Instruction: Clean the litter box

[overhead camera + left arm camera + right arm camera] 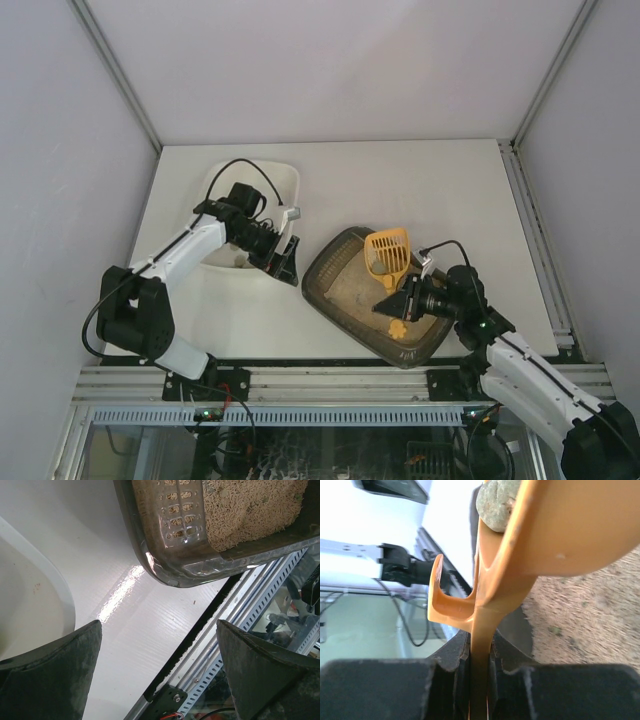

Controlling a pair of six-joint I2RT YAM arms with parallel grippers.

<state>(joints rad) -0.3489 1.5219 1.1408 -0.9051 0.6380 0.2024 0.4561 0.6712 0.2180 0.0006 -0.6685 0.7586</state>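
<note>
The litter box (322, 268) is a dark tray of tan litter lying at an angle near the table's front edge; its corner (170, 570) also fills the top of the left wrist view. My right gripper (402, 300) is shut on the handle of an orange slotted scoop (388, 252), which hangs over the litter. In the right wrist view the handle (481, 630) stands pinched between the jaws of the right gripper (481, 642), and a grey-green clump (497, 497) lies in the scoop. My left gripper (285, 255) hangs open and empty between the two trays, over bare table (160, 625).
A white tray (290, 178) lies at the back left under the left arm, and its rim (60, 587) curves past the left finger. The slotted metal rail (330, 385) runs along the table's near edge, close to the litter box's front corner.
</note>
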